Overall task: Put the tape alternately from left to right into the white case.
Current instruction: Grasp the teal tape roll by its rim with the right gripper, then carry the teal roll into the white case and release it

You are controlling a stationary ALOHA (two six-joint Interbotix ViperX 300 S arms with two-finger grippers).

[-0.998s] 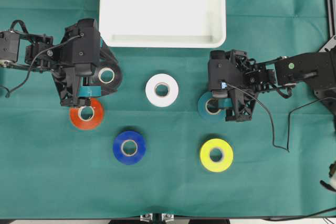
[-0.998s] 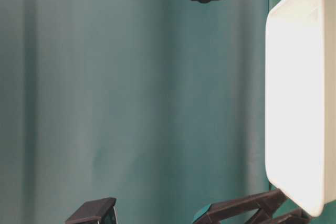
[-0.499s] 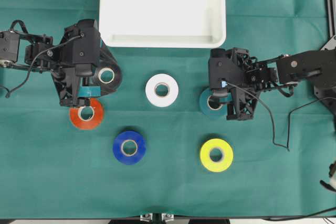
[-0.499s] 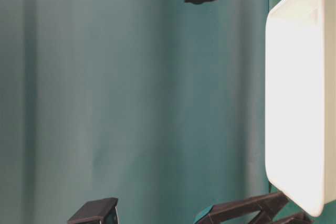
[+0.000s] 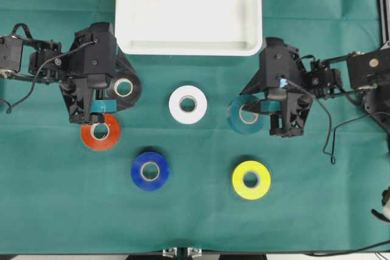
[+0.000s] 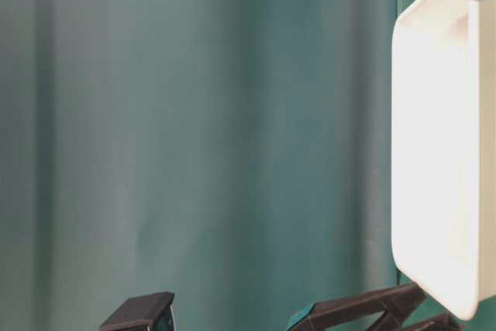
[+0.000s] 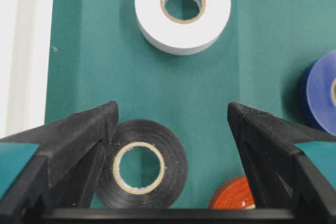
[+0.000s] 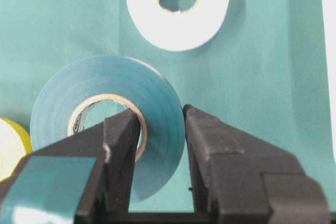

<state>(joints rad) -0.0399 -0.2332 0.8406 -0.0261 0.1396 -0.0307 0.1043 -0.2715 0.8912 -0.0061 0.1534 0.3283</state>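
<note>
And here's the white case [image 5: 189, 45], a rectangle running long side left to right across the top middle of the green cloth [image 5: 195, 211], its hollow facing up and nothing in it, while the rolls sit below it. The teal roll [image 5: 244, 115] is in the right gripper [image 5: 268, 106], pinched through its wall, one finger [image 8: 123, 145] inside the pale core and the other against the outer face, jaws clamped tight on it; in the right wrist view the ring looks tipped a little, its core facing mostly up, and whether it is clear of the cloth I cannot tell. Over on the other side the left gripper [image 5: 100, 105] is spread wide, holding nothing, with the black roll [image 7: 142, 163] lying flat just against the inside of one finger [image 7: 79, 135] and the other finger well apart from it. The orange-red roll [image 5: 100, 132] lies flat just below that gripper, partly under it. The white roll [image 5: 187, 105] lies flat between the two grippers, below the case. The blue roll [image 5: 150, 171] and the yellow roll [image 5: 251, 179] lie flat in the lower row, well apart from each other, all cores pointing up
</note>
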